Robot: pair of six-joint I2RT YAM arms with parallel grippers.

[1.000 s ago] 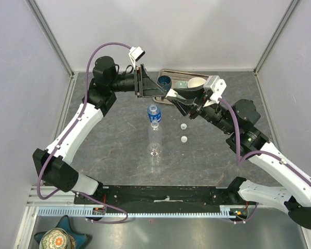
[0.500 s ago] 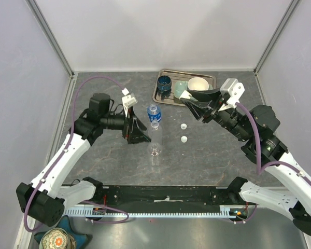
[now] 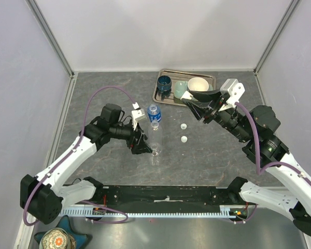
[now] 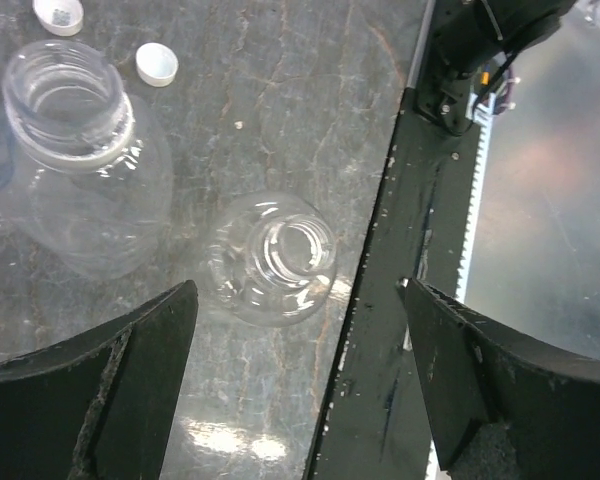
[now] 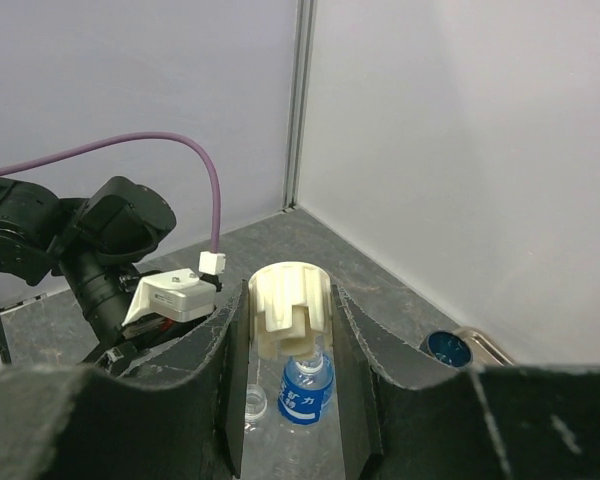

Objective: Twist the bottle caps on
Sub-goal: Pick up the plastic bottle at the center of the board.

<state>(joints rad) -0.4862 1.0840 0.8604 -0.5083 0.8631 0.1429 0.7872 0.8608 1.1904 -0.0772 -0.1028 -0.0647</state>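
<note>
Three small bottles stand in a row mid-table: a blue-labelled one (image 3: 154, 112), a clear one (image 3: 155, 129) and a nearer clear one (image 3: 155, 152). In the left wrist view the nearer clear bottle (image 4: 275, 260) shows an open neck, with the bigger clear bottle (image 4: 80, 150) beside it. My left gripper (image 3: 144, 147) (image 4: 300, 300) is open, low and just left of that nearer bottle, touching nothing. Two white bottle caps (image 3: 183, 126) (image 3: 184, 139) lie on the table to the right. My right gripper (image 3: 194, 107) (image 5: 290, 330) is shut on a cream ribbed cap (image 5: 290, 305), held high to the right of the blue-labelled bottle (image 5: 306, 395).
At the back stands a metal tray (image 3: 211, 78) holding a dark blue cup (image 3: 164, 82) and a white bowl (image 3: 198, 83). The black base rail (image 3: 166, 194) (image 4: 410, 300) runs along the near edge, close to the nearer bottle. Grey walls enclose the table.
My left arm swung from beside the tray back toward the near side, dropped next to the nearest clear bottle, and its jaws spread wider. My right arm drew back slightly, still gripping the cap.
</note>
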